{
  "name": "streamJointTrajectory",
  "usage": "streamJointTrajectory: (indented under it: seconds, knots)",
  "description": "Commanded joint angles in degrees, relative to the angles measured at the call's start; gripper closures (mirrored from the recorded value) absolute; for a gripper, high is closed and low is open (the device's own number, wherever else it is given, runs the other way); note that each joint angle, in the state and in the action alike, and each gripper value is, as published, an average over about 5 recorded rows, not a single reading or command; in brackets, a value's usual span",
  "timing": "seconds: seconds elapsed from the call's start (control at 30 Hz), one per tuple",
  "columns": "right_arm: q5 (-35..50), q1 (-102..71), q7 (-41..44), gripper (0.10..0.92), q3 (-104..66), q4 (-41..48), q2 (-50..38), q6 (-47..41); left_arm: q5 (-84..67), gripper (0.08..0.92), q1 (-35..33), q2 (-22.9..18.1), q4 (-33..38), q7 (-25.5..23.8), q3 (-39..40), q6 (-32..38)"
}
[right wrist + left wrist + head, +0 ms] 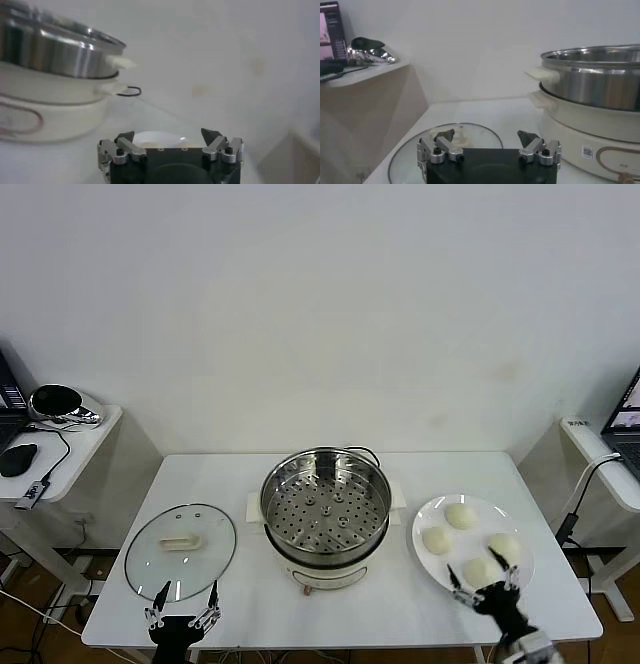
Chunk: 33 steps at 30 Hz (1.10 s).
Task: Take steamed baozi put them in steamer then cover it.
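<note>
Steamer (326,514): round, shiny stainless-steel pot w/ perforated tray inside, on a smooth white base; sits mid-counter (400,604). Glass lid (180,551): flat, clear disc w/ metal rim and white handle, lying on the counter at the steamer's left. Plate (432,562): flat, glossy white, round, at the steamer's right; carries four steamed baozi (461,515), smooth cream-white domes, none in the pot. Left gripper (184,605): at the near counter edge, just at the lid's rim, fingers spread wide, holding nothing. Right gripper (484,579): over the plate's near edge, beside the nearest bun, fingers spread wide, empty.
</note>
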State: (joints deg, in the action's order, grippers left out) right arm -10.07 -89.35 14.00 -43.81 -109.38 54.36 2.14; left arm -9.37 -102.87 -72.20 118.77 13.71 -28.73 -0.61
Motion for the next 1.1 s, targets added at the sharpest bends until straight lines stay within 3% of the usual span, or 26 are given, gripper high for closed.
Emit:
streamJointTrajectory:
  seconds: [0.03, 0.23, 0.5, 0.8, 1.1]
  knots:
    - [-11.54, 7.2, 10.84, 0.203, -3.07, 1.69, -14.56, -4.67, 0.83, 0.177, 0.5, -0.01, -0.74, -0.6, -0.16, -0.67]
    - [-16.66, 16.14, 22.07, 0.203, 2.43, 8.03, -24.46, -9.41, 0.99, 0.177, 0.46, -0.12, -0.77, -0.37, -0.31, -0.6]
    - [-12.56, 39.66, 36.93, 0.203, 26.1, 19.89, -29.66, -8.56, 1.53, 0.177, 0.45, -0.39, -0.69, 0.18, -1.0, -0.53]
    - [-7.56, 68.91, 44.77, 0.203, 57.57, 34.28, -24.9, -6.45, 2.42, 0.177, 0.36, -0.98, -0.6, 0.25, -1.44, -0.52]
    - [-7.88, 81.42, 47.33, 0.203, 70.25, 46.8, -14.35, -4.65, 2.27, 0.177, 0.87, -1.29, -1.12, 0.44, -2.92, -0.62]
